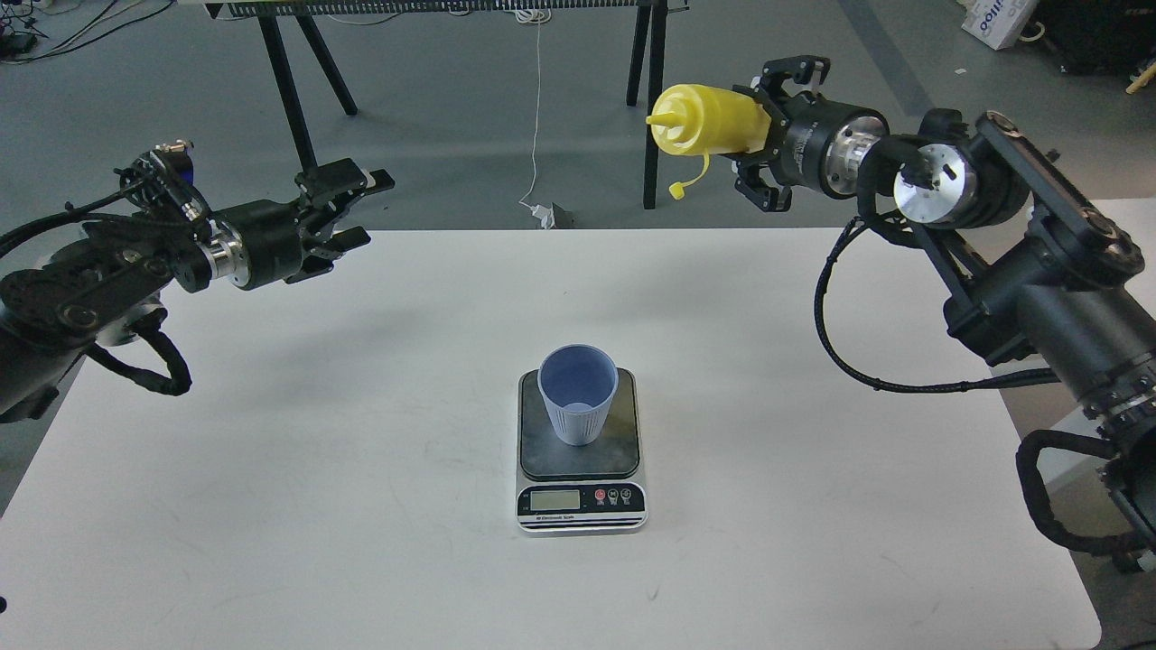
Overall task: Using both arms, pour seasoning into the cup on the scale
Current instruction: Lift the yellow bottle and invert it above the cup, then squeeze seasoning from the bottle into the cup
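Observation:
The light blue cup (578,403) stands upright on the dark plate of the scale (581,456) at the table's middle. My right gripper (754,135) is shut on the yellow seasoning bottle (706,119), held high above the table's far edge. The bottle lies about level, its nozzle pointing left, its tethered cap (675,189) hanging loose below. My left gripper (354,208) is open and empty at the far left, above the table's back edge, well away from the cup.
The white table (361,469) carries only the scale and cup. Black trestle legs (652,99) stand on the floor behind it, with a white cable (536,108) hanging down. Another white table (1106,253) is at the right.

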You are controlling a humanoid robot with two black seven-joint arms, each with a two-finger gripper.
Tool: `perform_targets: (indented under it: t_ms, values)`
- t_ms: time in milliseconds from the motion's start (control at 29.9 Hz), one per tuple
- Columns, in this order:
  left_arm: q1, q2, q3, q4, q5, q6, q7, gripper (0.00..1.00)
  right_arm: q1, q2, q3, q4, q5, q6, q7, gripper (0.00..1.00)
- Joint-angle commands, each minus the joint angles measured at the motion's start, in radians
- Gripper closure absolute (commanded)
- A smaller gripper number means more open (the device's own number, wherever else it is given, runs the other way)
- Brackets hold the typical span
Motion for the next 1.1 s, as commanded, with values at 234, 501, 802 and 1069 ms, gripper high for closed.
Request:
perform_targets:
  t_ms: [234,501,802,1069]
  values:
    - [0.121,-0.017,-0.143,0.001,-0.009,0.000,0.000,0.01,0.160,0.007,-0.402,0.160,-0.334,0.021,0.000,0.99]
    - [0.175,-0.017,-0.188,0.001,-0.009,0.000,0.000,0.01,0.222,0.001,-0.542,0.186,-0.423,0.100,0.000,0.99]
    - [0.178,-0.020,-0.191,0.001,-0.009,0.000,0.000,0.01,0.217,0.010,-0.582,0.195,-0.589,0.143,0.000,0.99]
    - [0.183,-0.020,-0.191,0.001,-0.007,0.000,0.000,0.01,0.207,0.061,-0.631,0.201,-0.590,0.143,0.000,0.99]
